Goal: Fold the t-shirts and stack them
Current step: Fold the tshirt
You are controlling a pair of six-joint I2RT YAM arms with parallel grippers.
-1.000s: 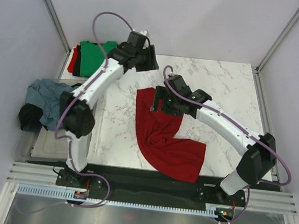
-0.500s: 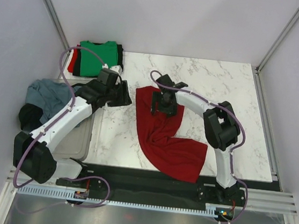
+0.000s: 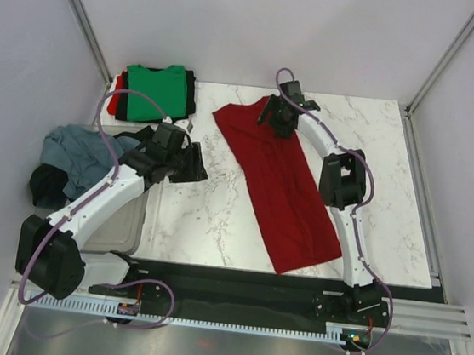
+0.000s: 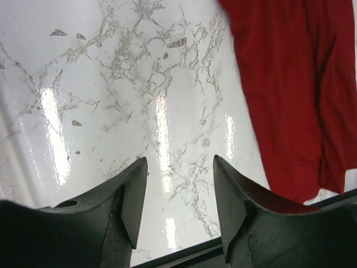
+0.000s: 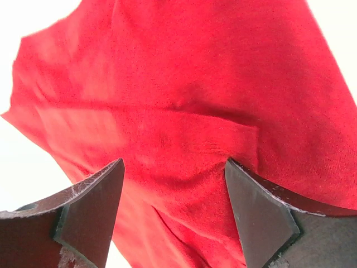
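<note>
Top view: red shirt, judged light, limp and not fragile, lies flat on the table as a long strip, with its axis running 11 to 5 o'clock. Which end is the collar is unclear. It is best pinched at end corners. The right gripper is at its far end, and the left gripper is apart at its 9 o'clock. Left wrist: jaws spread over bare table, shirt at 2 o'clock. Right wrist: jaws spread above the cloth, pinching nothing.
</note>
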